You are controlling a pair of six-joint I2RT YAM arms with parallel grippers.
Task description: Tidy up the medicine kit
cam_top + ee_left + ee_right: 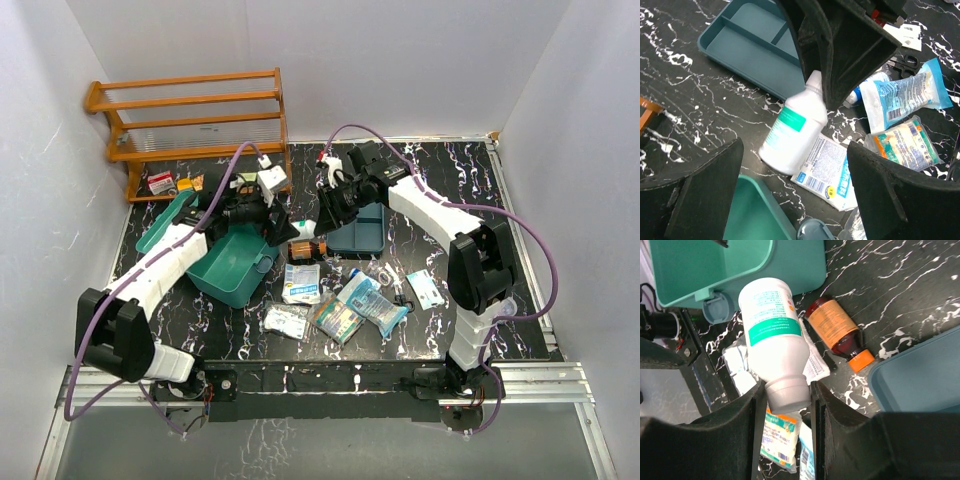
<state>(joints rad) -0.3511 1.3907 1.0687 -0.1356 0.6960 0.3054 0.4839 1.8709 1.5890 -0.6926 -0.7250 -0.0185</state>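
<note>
A: What's the setting?

B: A black, white-veined marble table (410, 245) boxed in by white walls. A wooden rack (200, 150) stands at the upper left of the overhead frame.

A: And the medicine kit?

B: The medicine kit (235, 265) sits left of centre with its lid open, under the left arm. A darker teal tray (365, 235) lies to its right, at centre.

A: The claws?

B: The right gripper (787, 390) pinches a tilted white bottle (772, 325) by its capped neck. The left gripper (795, 165) is spread wide, and the bottle's base shows in the gap between its 2 fingers. Whether they touch it I can't tell.

A: Anything else?

B: 1 amber bottle (835, 330) with an orange cap lies on the table between kit and tray. Several packets (375, 300) lie at lower centre.
</note>
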